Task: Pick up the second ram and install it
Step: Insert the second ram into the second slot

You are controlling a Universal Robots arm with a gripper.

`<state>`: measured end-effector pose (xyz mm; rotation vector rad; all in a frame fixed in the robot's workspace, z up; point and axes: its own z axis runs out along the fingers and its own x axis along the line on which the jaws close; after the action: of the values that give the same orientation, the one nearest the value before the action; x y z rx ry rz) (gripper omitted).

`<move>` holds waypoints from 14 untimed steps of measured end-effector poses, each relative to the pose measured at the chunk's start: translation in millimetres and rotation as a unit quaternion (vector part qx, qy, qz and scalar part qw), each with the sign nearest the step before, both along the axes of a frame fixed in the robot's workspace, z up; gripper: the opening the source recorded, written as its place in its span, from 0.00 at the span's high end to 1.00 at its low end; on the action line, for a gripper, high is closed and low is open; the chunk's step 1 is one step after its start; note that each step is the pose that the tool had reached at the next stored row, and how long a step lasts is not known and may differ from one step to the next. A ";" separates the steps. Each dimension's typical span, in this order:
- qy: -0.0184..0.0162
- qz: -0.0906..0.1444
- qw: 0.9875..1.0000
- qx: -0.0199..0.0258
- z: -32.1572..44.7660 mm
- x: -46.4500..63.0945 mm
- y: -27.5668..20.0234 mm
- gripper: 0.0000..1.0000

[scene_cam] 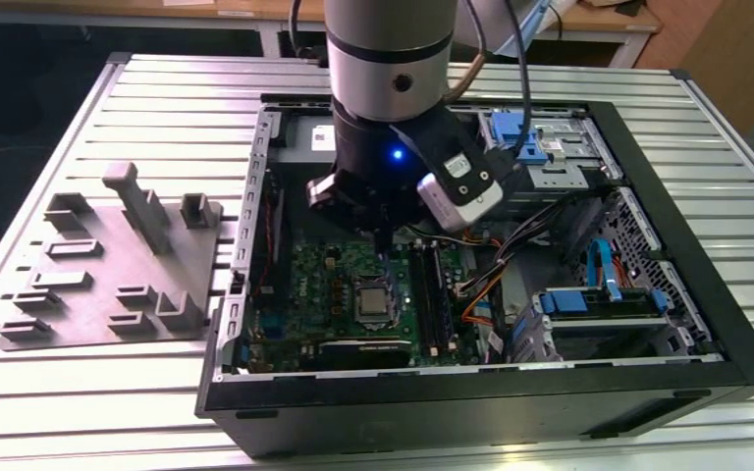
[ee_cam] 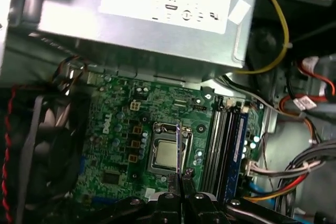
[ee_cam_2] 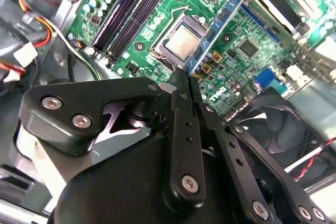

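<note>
My gripper (scene_cam: 384, 238) hangs inside the open computer case (scene_cam: 691, 245), over the green motherboard (scene_cam: 331, 285). It is shut on the second ram (ee_cam_2: 220, 22), a thin blue-green stick that juts out from the fingertips. In the first wrist view the second ram (ee_cam: 179, 150) appears edge-on as a thin line above the processor socket (ee_cam: 165, 156), between the shut fingers (ee_cam: 172, 179). The memory slots (ee_cam: 223, 145) lie beside the socket, apart from the held stick. One slot there holds a blue stick (ee_cam: 241, 145).
The grey power-supply box (ee_cam: 157, 9) borders the motherboard on one side, a black fan (ee_cam_2: 273, 119) on another. Cable bundles (ee_cam: 294, 166) and a drive cage with blue clips (scene_cam: 600, 304) fill the exterior view's right. A grey fixture plate (scene_cam: 115, 265) lies on the table, left of the case.
</note>
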<state>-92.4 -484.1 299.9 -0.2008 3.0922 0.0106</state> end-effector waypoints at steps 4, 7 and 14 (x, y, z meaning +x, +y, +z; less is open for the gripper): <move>0.000 -0.035 0.999 0.000 -1.3 0.0 0.0 0.87; 0.000 -0.037 0.999 0.000 -1.4 0.0 0.0 0.87; 0.000 -0.037 0.999 0.001 -1.5 0.0 0.0 0.87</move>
<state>-92.5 -484.1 298.4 -0.0872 3.0971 0.0099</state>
